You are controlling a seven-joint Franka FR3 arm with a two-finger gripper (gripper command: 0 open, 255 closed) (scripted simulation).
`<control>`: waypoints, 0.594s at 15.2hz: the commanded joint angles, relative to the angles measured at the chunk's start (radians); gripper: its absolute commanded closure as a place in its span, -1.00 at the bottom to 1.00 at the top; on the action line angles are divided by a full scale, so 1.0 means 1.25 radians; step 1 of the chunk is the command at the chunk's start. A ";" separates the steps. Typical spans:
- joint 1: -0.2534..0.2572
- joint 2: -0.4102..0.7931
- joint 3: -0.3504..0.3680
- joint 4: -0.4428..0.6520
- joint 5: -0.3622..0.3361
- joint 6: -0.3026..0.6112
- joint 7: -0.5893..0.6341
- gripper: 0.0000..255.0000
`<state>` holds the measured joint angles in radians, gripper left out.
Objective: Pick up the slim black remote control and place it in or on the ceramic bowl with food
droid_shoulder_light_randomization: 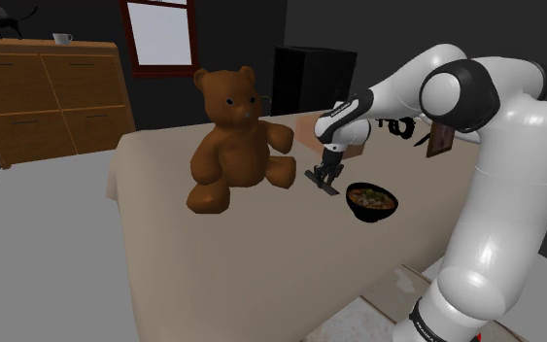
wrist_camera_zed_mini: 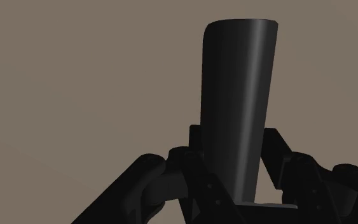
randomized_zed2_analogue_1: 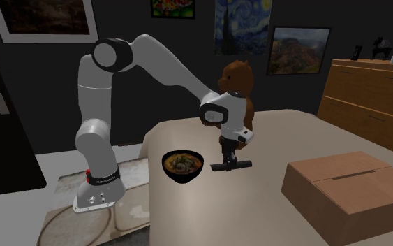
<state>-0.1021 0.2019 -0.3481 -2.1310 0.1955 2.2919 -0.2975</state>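
Item: slim black remote control (wrist_camera_zed_mini: pixel 238 95), clamped across its middle between the two fingers of the gripper (wrist_camera_zed_mini: pixel 231 167), its long body reaching out past the fingertips. From outside I see it lying level under the hand (randomized_zed2_analogue_1: pixel 228 154), low over the bed; I cannot tell whether it is clear of the cover or resting on it. Destination: dark bowl (randomized_zed2_analogue_1: pixel 182 166) of food, standing on the bed near the hand, on the side toward the arm's own base. Handling note, as I judge it: I would raise the hand first so the remote's ends pass above the bowl's rim, carry it level toward the base side, centre its middle over the food and lower before letting go (a long bar dropped off-centre could tip off the rim or knock the bowl). Neighbours: a brown teddy bear (droid_shoulder_light_randomization: pixel 230 136) sits just beyond the hand, close enough that I would avoid any swing that way; a cardboard box (randomized_zed2_analogue_1: pixel 348 185) lies well off on the side away from the bowl. Surface: beige bed cover (droid_shoulder_light_randomization: pixel 164 253), plain and soft-looking. Room: dark walls, framed paintings (randomized_zed2_analogue_1: pixel 238 26), a window (droid_shoulder_light_randomization: pixel 164 34), a wooden dresser (droid_shoulder_light_randomization: pixel 48 97), pale floor.
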 commanded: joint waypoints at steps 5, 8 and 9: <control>0.002 0.004 0.002 0.001 0.001 -0.001 0.001 1.00; 0.001 0.002 0.002 -0.001 0.001 0.000 0.000 1.00; 0.002 -0.005 0.000 0.001 -0.004 -0.009 0.003 1.00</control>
<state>-0.1006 0.1987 -0.3480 -2.1297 0.1932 2.2855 -0.2951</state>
